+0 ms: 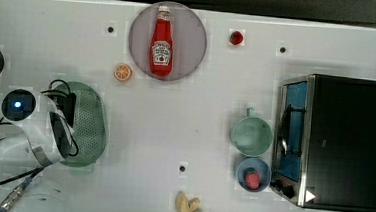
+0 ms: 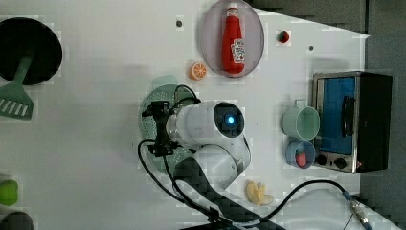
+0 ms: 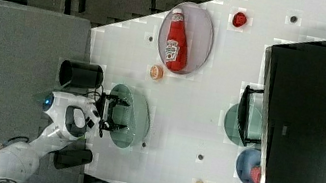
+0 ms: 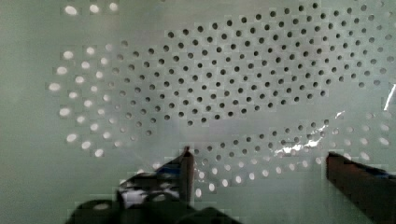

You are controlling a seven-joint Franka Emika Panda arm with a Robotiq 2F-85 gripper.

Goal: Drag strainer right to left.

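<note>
Fingers (image 4: 187,168) of the gripper (image 4: 259,170) stand spread wide in the wrist view, one dark tip on each side, with the perforated pale mint floor of the strainer (image 4: 224,88) close beneath them and nothing pinched between them; whether the tips touch the plastic cannot be told. From the top view the gripper (image 1: 66,122) hangs over the strainer (image 1: 90,124), which lies at the top view's left on the white table (image 1: 174,130), its oval half covered by the white arm (image 1: 23,107) and black cables. The left view shows the gripper (image 2: 160,129) over the strainer (image 2: 158,93) near the table's middle, and the right view shows the gripper (image 3: 109,112) above the strainer (image 3: 136,117) by the table's near edge, just beside a black cylinder (image 3: 80,75). Near the strainer, toward the top view's upper middle, lies an orange slice (image 1: 123,72), and just beyond it a grey plate (image 1: 193,41) carrying a ketchup bottle (image 1: 162,41). A banana (image 1: 188,209) lies at the top view's lower edge. Well apart, at the top view's right, a mint mug (image 1: 251,135) stands just beside a blue bowl (image 1: 254,175) with a red piece in it, both next to a toaster oven (image 1: 344,142). A strawberry (image 1: 236,37) lies at the far edge
</note>
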